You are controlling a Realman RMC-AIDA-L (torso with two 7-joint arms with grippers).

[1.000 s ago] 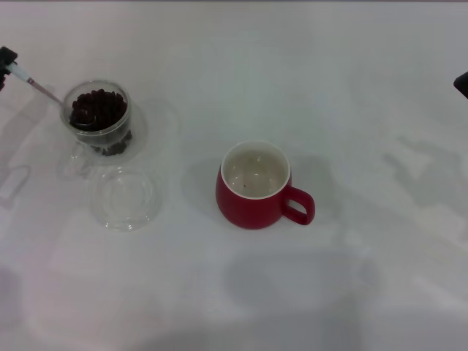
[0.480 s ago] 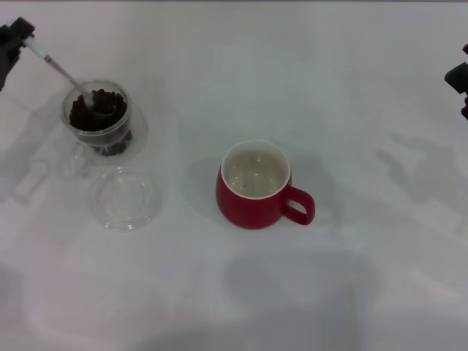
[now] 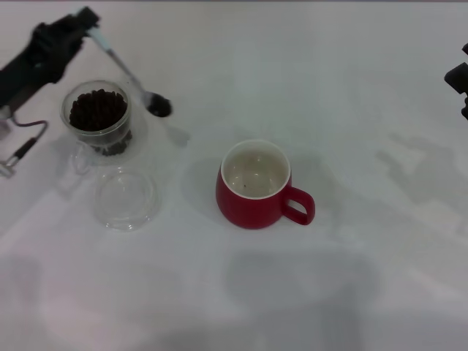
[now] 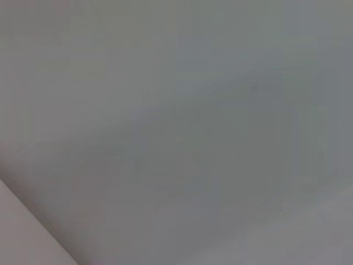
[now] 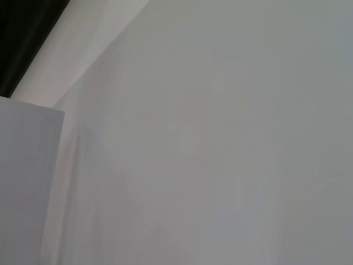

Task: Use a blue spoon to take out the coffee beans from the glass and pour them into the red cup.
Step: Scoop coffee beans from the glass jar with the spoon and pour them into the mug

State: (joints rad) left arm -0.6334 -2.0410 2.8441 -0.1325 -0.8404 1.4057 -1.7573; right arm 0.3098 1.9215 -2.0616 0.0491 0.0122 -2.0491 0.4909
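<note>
In the head view my left gripper [image 3: 82, 28] is at the far left, shut on the pale handle of the blue spoon [image 3: 124, 66]. The spoon slopes down to the right, and its bowl [image 3: 157, 104] holds dark coffee beans just right of the glass [image 3: 97, 121], outside its rim. The clear glass stands on the table, filled with coffee beans [image 3: 96, 110]. The red cup [image 3: 254, 185], white inside, stands mid-table with its handle to the right. Only a dark part of my right gripper [image 3: 460, 79] shows at the right edge. Both wrist views show only blank surface.
A shallow clear round dish [image 3: 125, 197] lies on the white table [image 3: 329, 278] just in front of the glass. A cable loop [image 3: 22, 146] hangs from my left arm at the left edge.
My left gripper has lifted the spoon out of the glass and swung it right, and it now carries beans in its bowl beside the glass. The right gripper has stayed put.
</note>
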